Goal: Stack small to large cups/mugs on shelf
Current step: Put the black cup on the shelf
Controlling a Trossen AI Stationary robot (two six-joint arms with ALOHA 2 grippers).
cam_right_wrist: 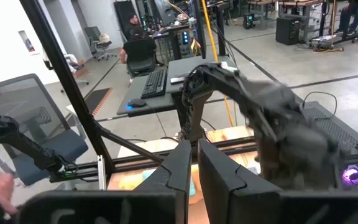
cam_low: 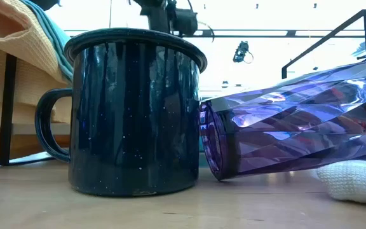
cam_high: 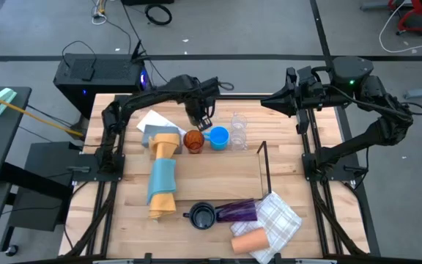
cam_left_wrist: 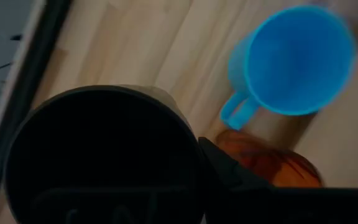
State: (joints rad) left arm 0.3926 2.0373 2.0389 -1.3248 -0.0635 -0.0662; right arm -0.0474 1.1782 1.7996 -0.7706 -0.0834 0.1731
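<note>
My left gripper (cam_high: 198, 117) hangs over the table's far middle, shut on a black cup (cam_left_wrist: 104, 155) whose open mouth faces the wrist camera. Just beside and below it stand an amber cup (cam_high: 193, 140), a bright blue handled cup (cam_high: 218, 137) and clear glasses (cam_high: 238, 129), all upright on the table. The black rod shelf (cam_high: 264, 167) stands to the right of the middle. A dark handled mug (cam_low: 135, 108) stands near the front edge, next to a purple tumbler (cam_low: 297, 121) on its side and a peach cup (cam_high: 249, 240). My right gripper (cam_right_wrist: 195, 177) waits raised at the far right, shut and empty. My left gripper holds the black cup at its rim (cam_left_wrist: 188, 140), coming from above and pointing down. One finger (cam_left_wrist: 225, 171) lies against the outer wall; the other is lost in the dark inside of the cup. The cup stays upright, mouth up, nearer the camera than the blue and amber cups.
A rolled yellow-and-blue cloth (cam_high: 163, 180) lies left of the middle, with a grey and white pad (cam_high: 154, 126) behind it. A white checked cloth (cam_high: 278, 224) lies at the front right under the peach cup. Bare wood shows between the cups and the shelf.
</note>
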